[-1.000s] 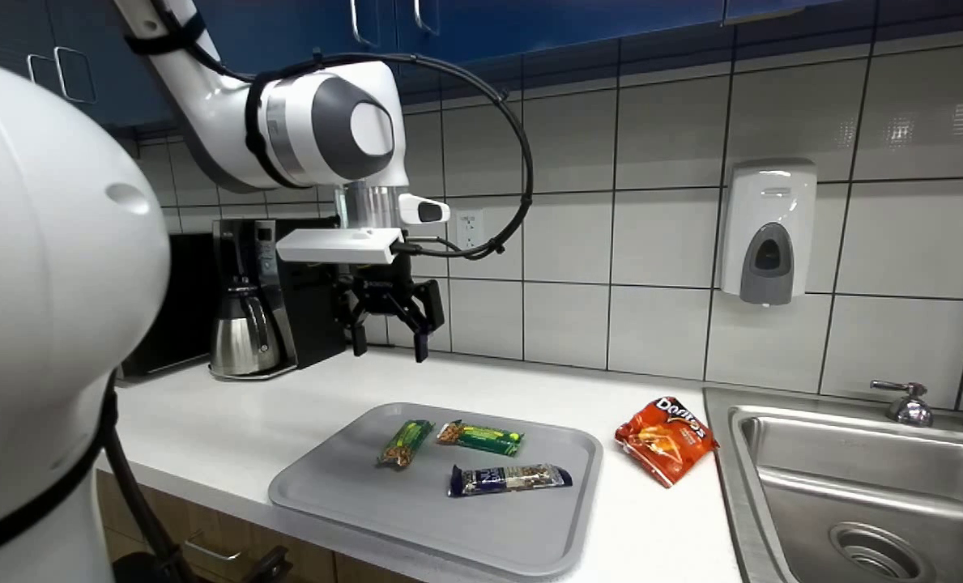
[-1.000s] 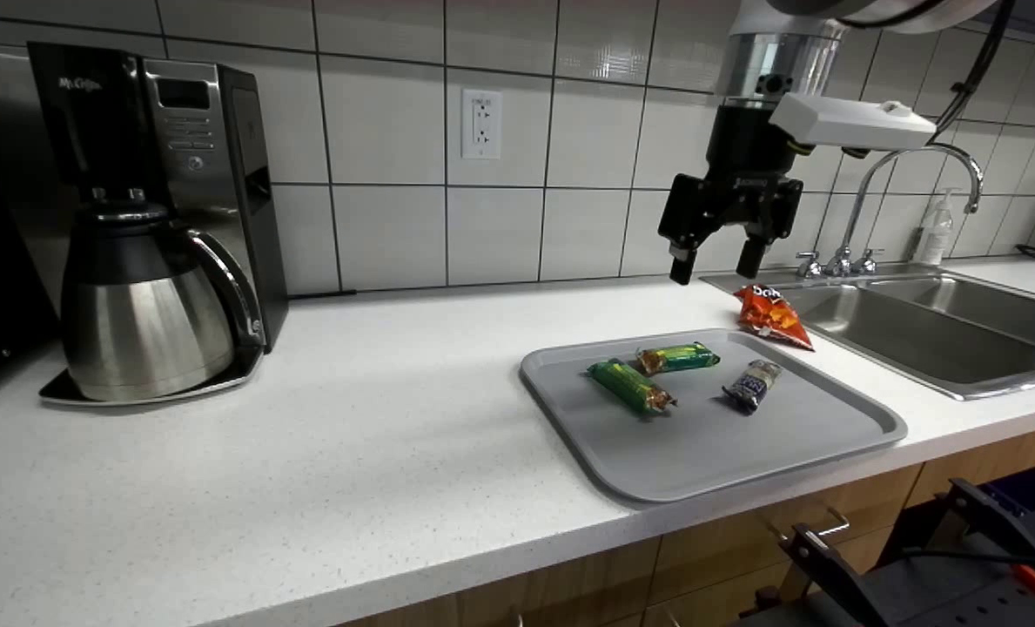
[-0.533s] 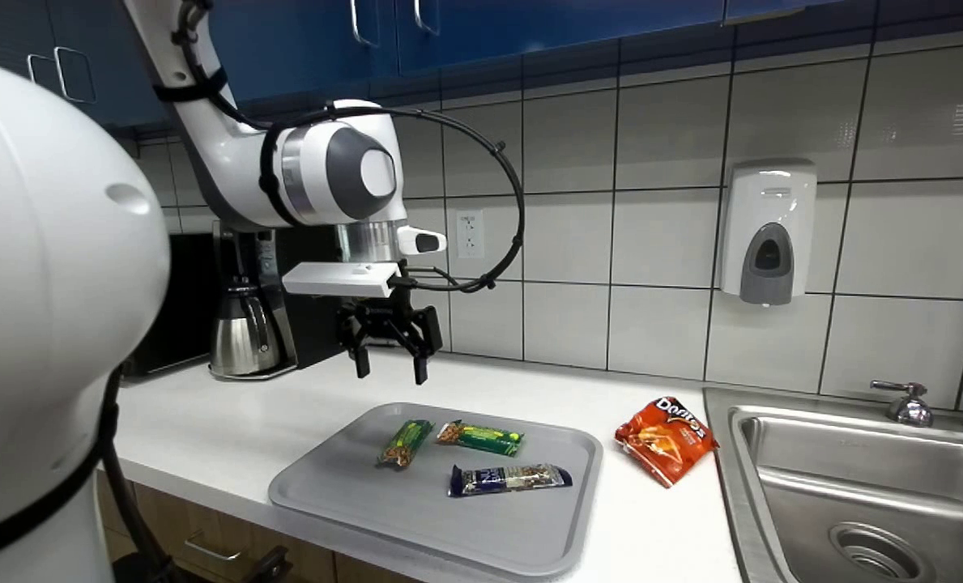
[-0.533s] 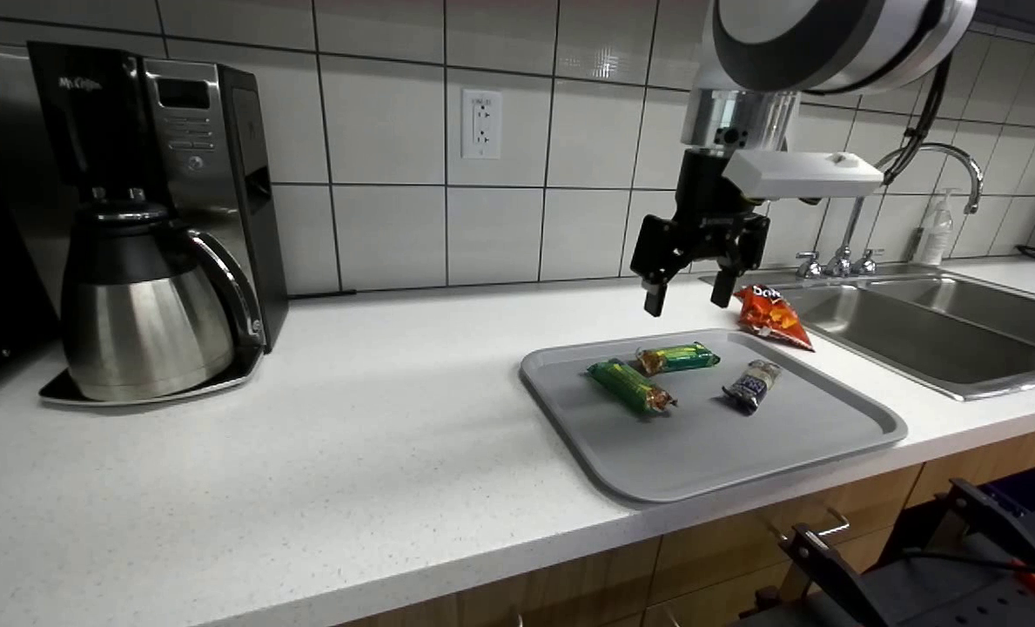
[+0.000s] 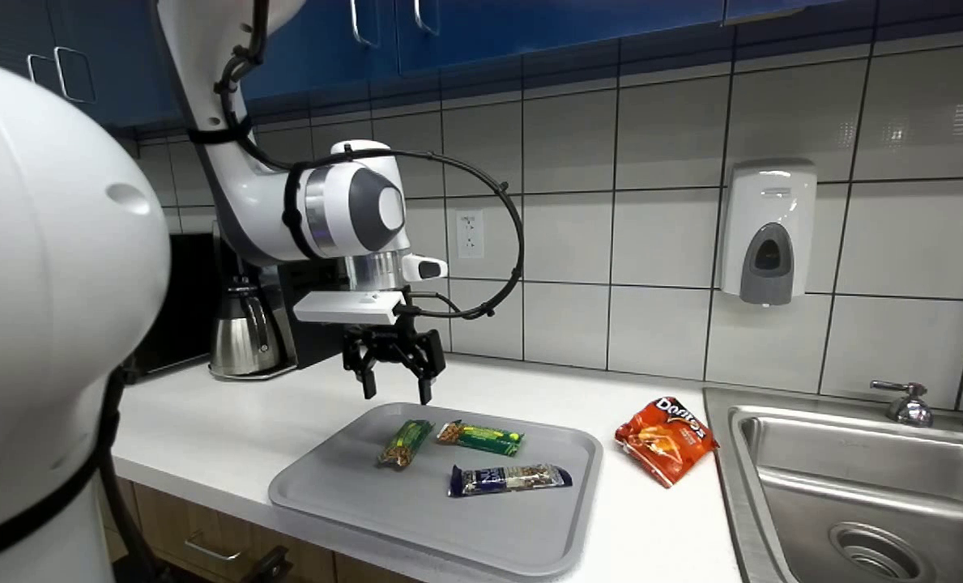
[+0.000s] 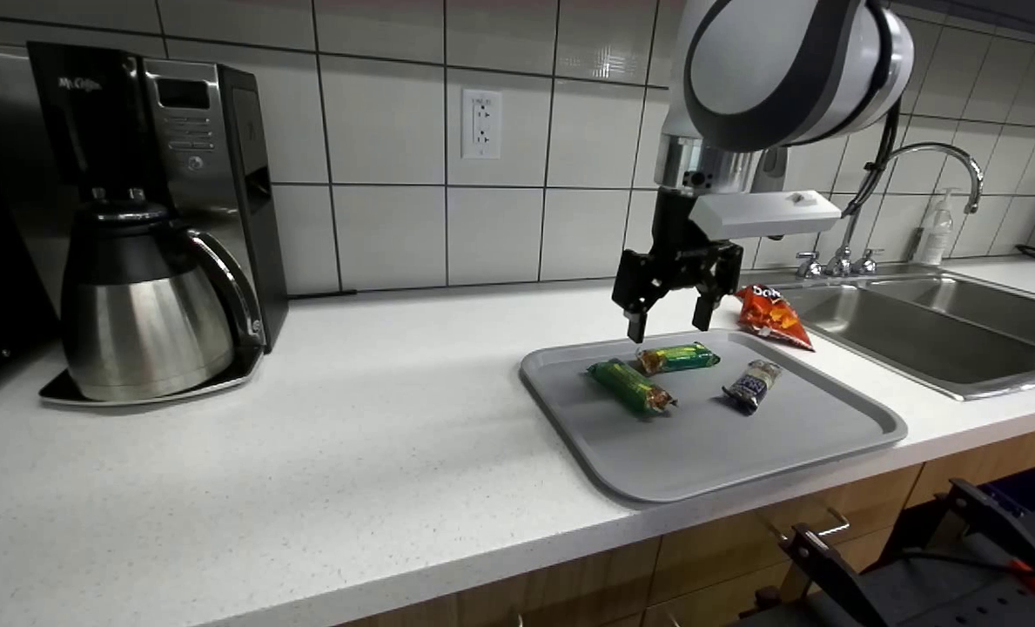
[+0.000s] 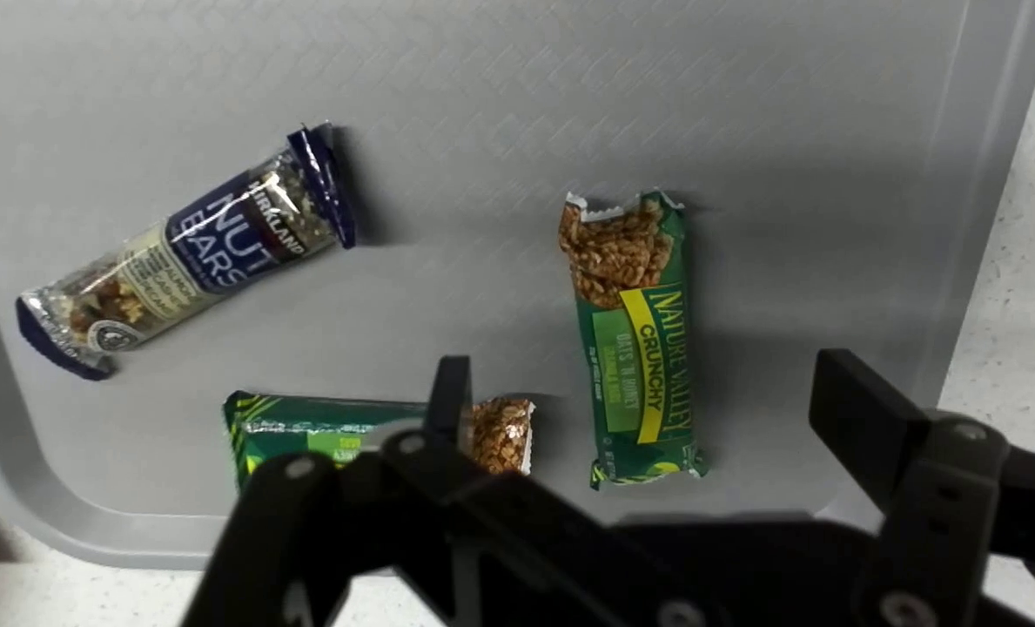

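Over the last second the arm [image 5: 279,212] had come down towards the grey tray [image 5: 416,518], while its pincer [image 6: 669,326] stayed spread wide with nothing held; the bars and the red chip bag [image 5: 666,441] kept their places. By my reading, the work was at the approach: the lowering well under way, no contact made yet. The nearest thing was a green Nature Valley bar [image 7: 643,374], resting on the tray, itself on the white worktop [image 6: 352,453]; in the wrist view it lay between the two fingers [image 7: 865,427]. It looked slim and flat, label up, with a yellow band reading CRUNCHY, a patch of granola at one end and jagged crimped edges. Just beside it lay a second green bar [image 7: 321,427], partly hidden by the pincer, and farther off a dark blue Kirkland nut bar [image 7: 195,248].
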